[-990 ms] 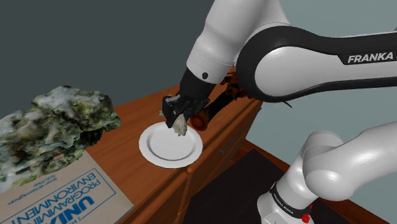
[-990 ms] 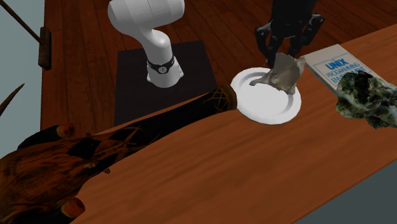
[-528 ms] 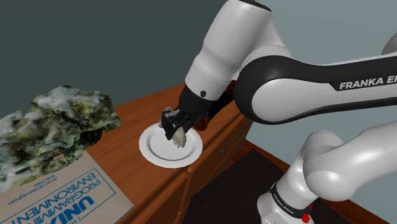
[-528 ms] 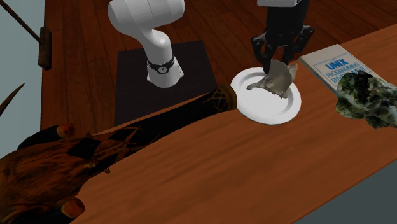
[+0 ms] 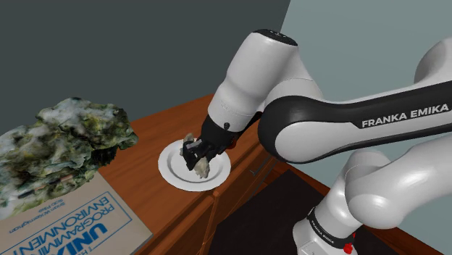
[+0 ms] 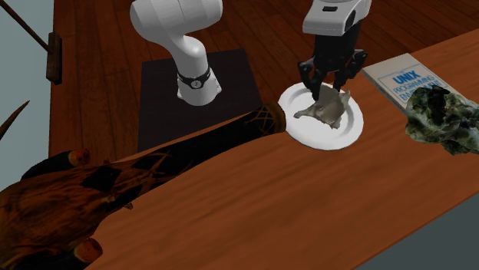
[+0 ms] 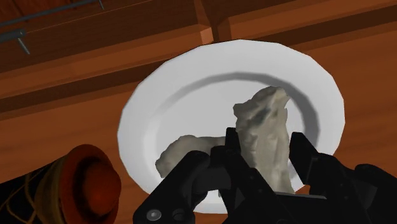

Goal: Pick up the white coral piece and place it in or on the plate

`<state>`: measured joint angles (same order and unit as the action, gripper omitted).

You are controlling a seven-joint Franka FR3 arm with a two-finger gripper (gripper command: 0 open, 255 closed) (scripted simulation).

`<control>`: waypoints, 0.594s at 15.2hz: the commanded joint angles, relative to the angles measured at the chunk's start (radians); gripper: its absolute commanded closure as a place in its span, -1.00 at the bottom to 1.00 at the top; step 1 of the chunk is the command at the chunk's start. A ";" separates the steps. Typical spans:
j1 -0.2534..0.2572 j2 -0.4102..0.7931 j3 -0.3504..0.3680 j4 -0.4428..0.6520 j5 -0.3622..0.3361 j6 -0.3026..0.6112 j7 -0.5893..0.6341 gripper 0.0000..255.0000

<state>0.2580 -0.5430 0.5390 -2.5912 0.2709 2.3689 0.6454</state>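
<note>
On the brown wooden cabinet top [image 5: 145,129], the white arm [image 5: 255,67] bends down over a white plate [image 5: 171,171] near the edge. A pale grey-white coral piece [image 7: 262,130] hangs low within the plate's rim, clasped by the black gripper [image 7: 266,150]; whether it touches the plate is unclear.

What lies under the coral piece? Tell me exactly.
The white plate lies directly beneath the grey-white coral piece, which the gripper clasps. Whether its underside touches the plate cannot be seen; the piece covers that spot.
</note>
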 commanded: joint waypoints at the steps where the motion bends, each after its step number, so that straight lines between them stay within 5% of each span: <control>1: 0.000 0.009 0.008 -0.013 0.001 0.017 0.005 1.00; 7: 0.000 0.009 0.008 -0.012 0.001 0.017 0.005 1.00; 8: -0.001 0.011 0.008 -0.011 0.001 0.018 0.006 -1.00; 9: -0.002 0.013 0.010 -0.010 0.000 0.019 0.007 -1.00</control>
<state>0.2567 -0.5313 0.5486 -2.6011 0.2712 2.3885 0.6518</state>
